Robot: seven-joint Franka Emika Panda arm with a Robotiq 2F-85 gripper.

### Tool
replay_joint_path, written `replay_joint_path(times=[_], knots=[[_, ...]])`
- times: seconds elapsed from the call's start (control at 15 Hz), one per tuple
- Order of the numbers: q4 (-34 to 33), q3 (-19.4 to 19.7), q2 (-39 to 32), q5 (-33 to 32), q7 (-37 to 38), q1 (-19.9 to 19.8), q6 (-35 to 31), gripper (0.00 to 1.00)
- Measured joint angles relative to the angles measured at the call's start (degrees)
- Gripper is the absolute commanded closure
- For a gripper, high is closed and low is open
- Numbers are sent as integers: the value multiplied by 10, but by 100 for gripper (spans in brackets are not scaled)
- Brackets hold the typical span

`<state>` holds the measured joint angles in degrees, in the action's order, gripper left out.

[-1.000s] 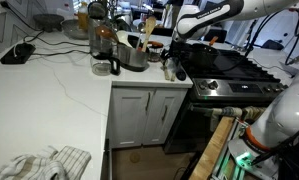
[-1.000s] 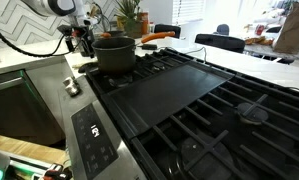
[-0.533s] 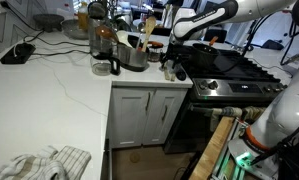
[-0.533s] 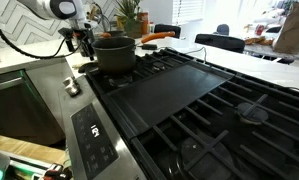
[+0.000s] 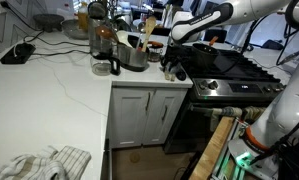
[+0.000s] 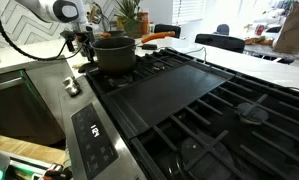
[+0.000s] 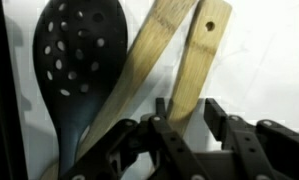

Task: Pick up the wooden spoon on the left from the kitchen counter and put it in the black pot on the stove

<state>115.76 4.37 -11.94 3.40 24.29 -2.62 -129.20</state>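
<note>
In the wrist view the wooden spoon's pale flat handle (image 7: pixel 194 70), with a hole at its end, lies on the white kitchen counter (image 7: pixel 264 60) and runs down between my fingers. My gripper (image 7: pixel 189 108) is open. The left finger (image 7: pixel 164 112) is against the handle, and a narrow gap shows beside the right finger. The spoon's bowl is hidden under the gripper. In both exterior views the gripper (image 5: pixel 171 68) (image 6: pixel 86 48) is low over the counter (image 5: pixel 49 90) beside the stove (image 6: pixel 189 100). The black pot (image 6: pixel 114 55) sits on the stove's rear corner, right next to the gripper.
A black slotted spoon (image 7: pixel 69 70) and a broader wooden utensil (image 7: pixel 139 70) lie just left of the handle. A steel pot (image 5: pixel 132 55), a glass jug (image 5: pixel 104 55) and tall wooden utensils (image 5: pixel 149 28) crowd the counter behind. A cloth (image 5: pixel 44 165) lies at the near corner.
The jaws have narrowed from wide open to close round the handle. The arm has barely moved.
</note>
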Motion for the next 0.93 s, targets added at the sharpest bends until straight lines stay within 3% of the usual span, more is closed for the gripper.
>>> replay_joint_path(times=[0.2,0.33,0.67,0.93], knots=[[-4,0,-6,0,0,0,0,42],[-5,0,-10,0,0,0,-1,50],[-10,1,-15,0,1,0,-1,94],[-13,2,-15,2,3,0,-1,93]])
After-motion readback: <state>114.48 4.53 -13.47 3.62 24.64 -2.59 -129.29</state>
